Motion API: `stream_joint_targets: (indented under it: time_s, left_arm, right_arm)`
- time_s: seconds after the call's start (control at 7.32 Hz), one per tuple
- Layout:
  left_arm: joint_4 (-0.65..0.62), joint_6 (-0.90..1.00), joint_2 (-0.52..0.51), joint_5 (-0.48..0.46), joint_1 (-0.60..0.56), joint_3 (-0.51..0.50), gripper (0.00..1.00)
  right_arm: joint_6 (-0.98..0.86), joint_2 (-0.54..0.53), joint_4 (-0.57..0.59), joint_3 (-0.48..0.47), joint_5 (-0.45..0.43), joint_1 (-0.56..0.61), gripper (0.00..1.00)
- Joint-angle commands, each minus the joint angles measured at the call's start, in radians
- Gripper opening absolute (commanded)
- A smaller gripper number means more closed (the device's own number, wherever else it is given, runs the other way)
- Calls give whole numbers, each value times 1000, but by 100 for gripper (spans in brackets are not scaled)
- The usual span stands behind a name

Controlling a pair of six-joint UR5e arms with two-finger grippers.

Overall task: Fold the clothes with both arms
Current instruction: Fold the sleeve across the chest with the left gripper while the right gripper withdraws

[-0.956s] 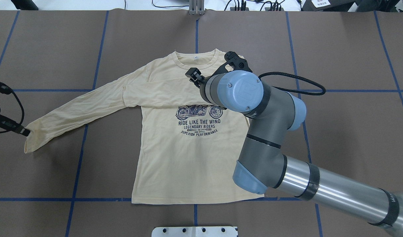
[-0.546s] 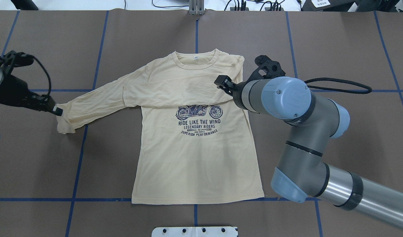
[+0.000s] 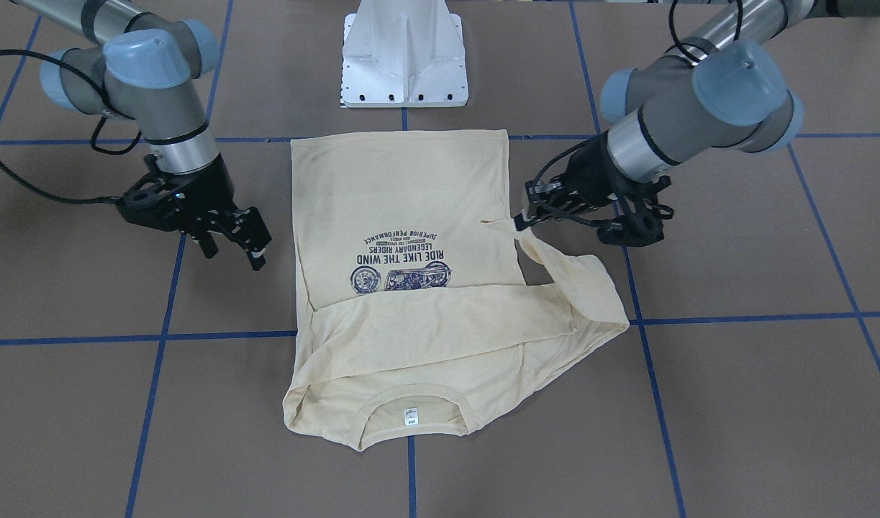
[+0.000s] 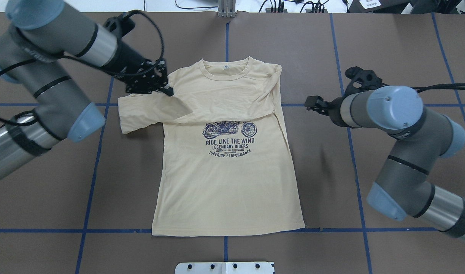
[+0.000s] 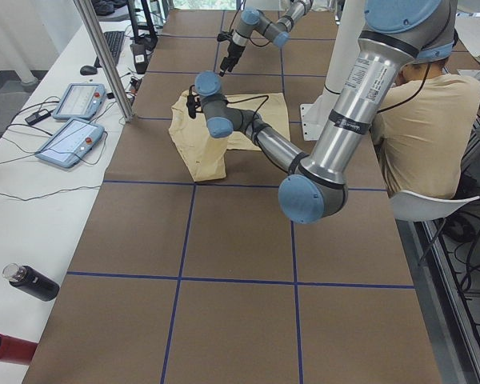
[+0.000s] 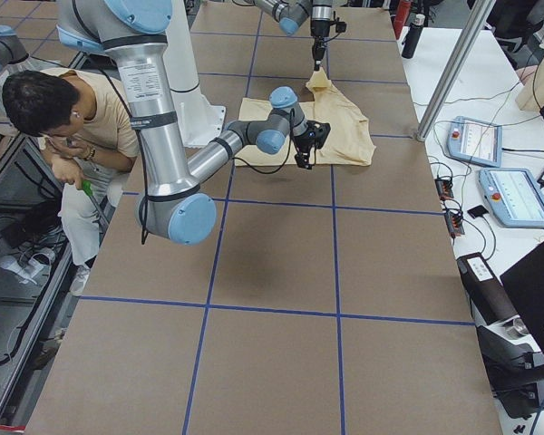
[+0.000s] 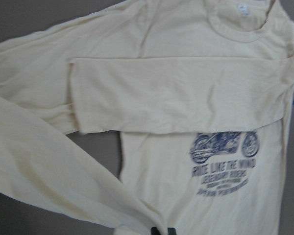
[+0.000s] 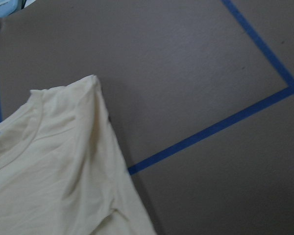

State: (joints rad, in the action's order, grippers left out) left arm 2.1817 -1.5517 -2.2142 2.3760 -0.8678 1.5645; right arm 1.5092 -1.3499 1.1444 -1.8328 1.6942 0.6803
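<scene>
T-shirt (image 3: 404, 187) lies print-up on the brown table (image 3: 735, 360). From the front, the left gripper (image 3: 524, 214) has its jaws clenched on the cuff of one sleeve (image 3: 576, 288) at the shirt's side edge. The right gripper (image 3: 232, 252) hangs beside the shirt, jaws apart and empty. Overhead, the pinched sleeve doubles back toward its shoulder. The left wrist camera shows fabric running into the fingertips.

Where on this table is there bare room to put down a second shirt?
Bare table lies between the T-shirt and the left arm, and in the far-right corner beyond the right gripper. Crowded by the folded sleeve, where the left gripper hangs.
</scene>
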Motion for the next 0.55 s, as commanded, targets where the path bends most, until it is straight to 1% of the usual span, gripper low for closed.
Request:
stream_joint_targets:
  time_s: [0.0, 0.14, 0.27, 0.41]
  left_arm:
    - [1, -151, -297, -85, 30, -250, 0]
    - [13, -187, -411, -172, 65, -370, 0]
    - [56, -232, -503, -287, 106, -477, 0]
    - [138, -279, -550, -326, 134, -571, 0]
  right_arm:
    - [-308, -142, -76, 58, 175, 172, 100]
    - [-437, -162, -90, 114, 261, 262, 100]
    - [-580, -193, -165, 206, 304, 327, 100]
    - [-612, -195, -286, 307, 343, 356, 100]
